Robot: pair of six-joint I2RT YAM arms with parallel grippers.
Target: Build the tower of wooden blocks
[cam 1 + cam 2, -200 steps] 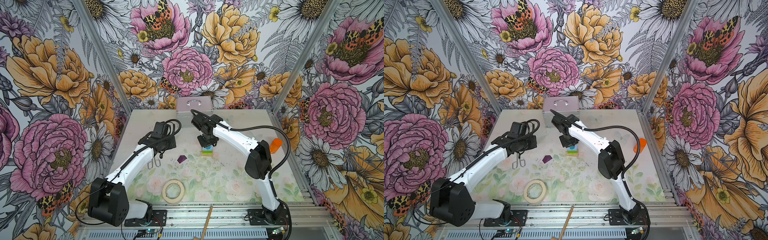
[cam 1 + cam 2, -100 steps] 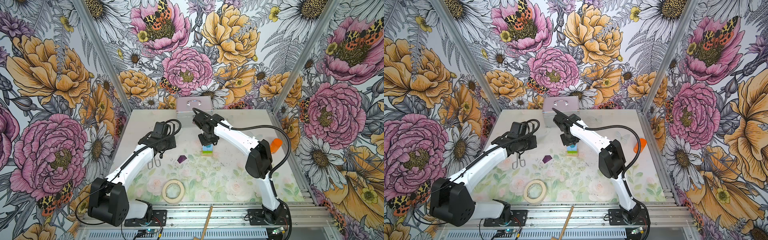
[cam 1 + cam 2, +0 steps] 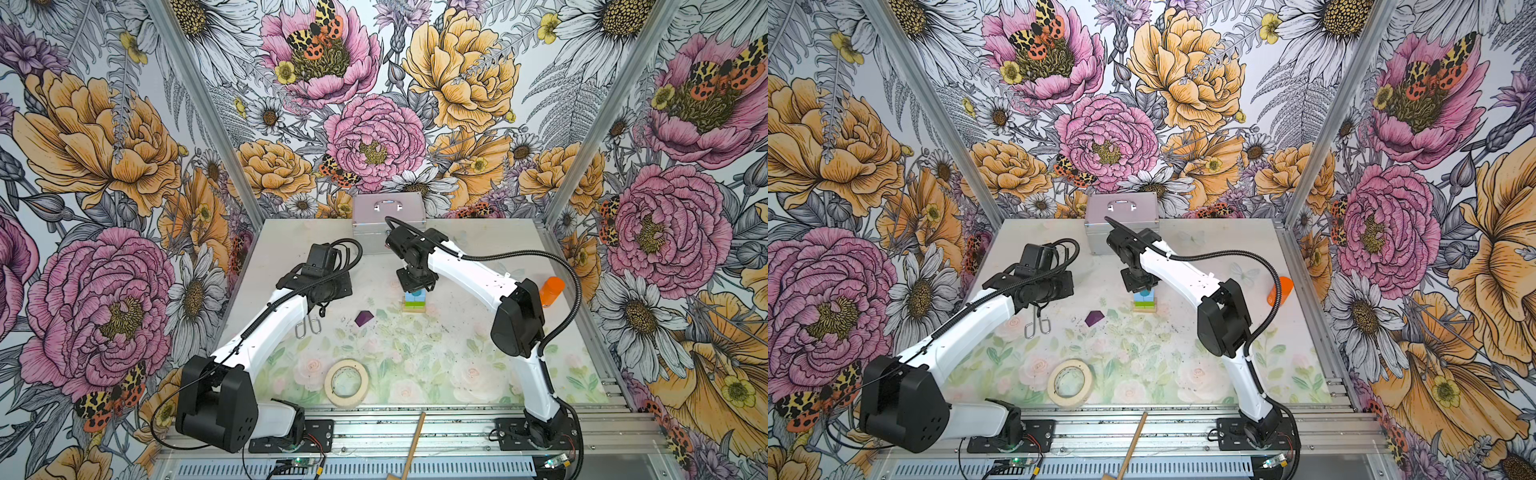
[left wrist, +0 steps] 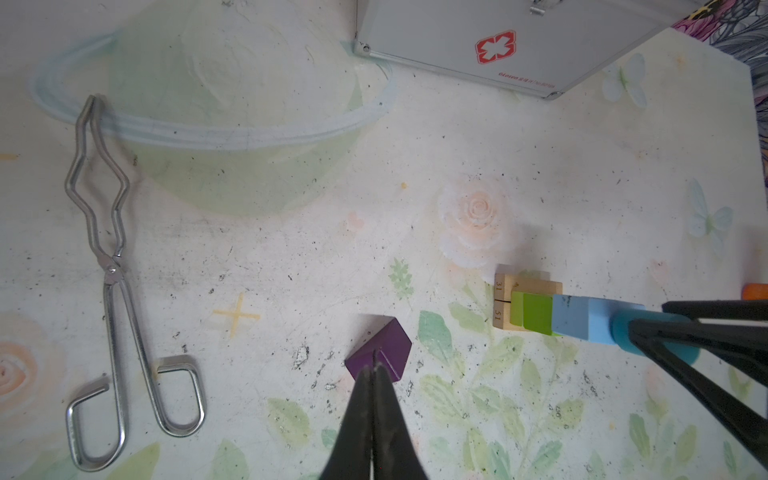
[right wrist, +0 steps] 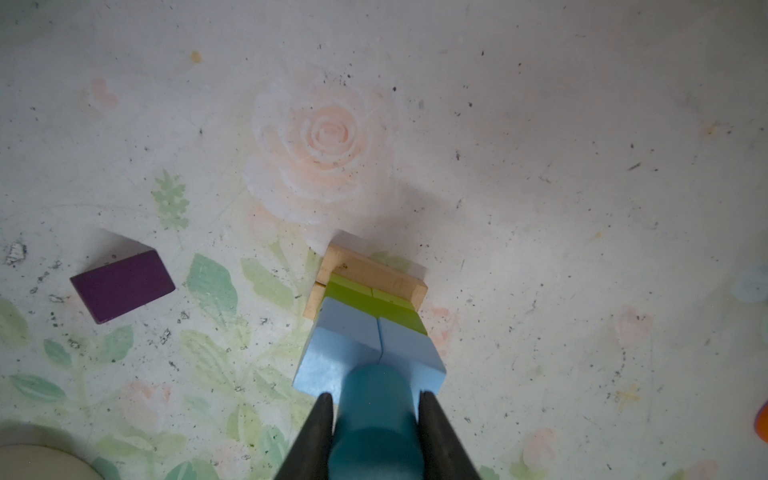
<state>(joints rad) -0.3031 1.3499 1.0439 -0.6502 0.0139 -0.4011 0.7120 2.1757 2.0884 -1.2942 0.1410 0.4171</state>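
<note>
Right claw [image 5: 376, 399]: narrow grip, one finger on each side of the teal cylinder at the top of the tower, pointing down from above.
Left claw [image 4: 374, 370]: tips pressed together with nothing between them; it hangs over the mat to the left of the purple block.
Table [image 3: 457, 365]: pale floral mat, scuffed and speckled with dark marks.
Metal case [image 3: 388, 216]: silver, lying against the back wall behind the tower.
Tape roll [image 3: 347, 382]: beige, flat on the mat near the front edge, well apart from the blocks.
Tongs [image 4: 112, 270]: bare metal, flat on the mat on the left side.
Orange container [image 3: 552, 291]: stands at the right edge of the table.
Tower [image 3: 414, 302]: upright near the middle of the table in both top views.
Tan bars [image 5: 374, 274]: two side by side, forming the base.
Lime-green blocks [image 5: 374, 303]: next layer, resting on the bars.
Light-blue cubes [image 5: 345, 332]: a touching pair on the green layer.
Teal cylinder [image 5: 376, 415]: upright over the seam between the cubes.
Purple block [image 5: 122, 284]: roof-shaped, alone on the mat, left of the tower and apart from it.
</note>
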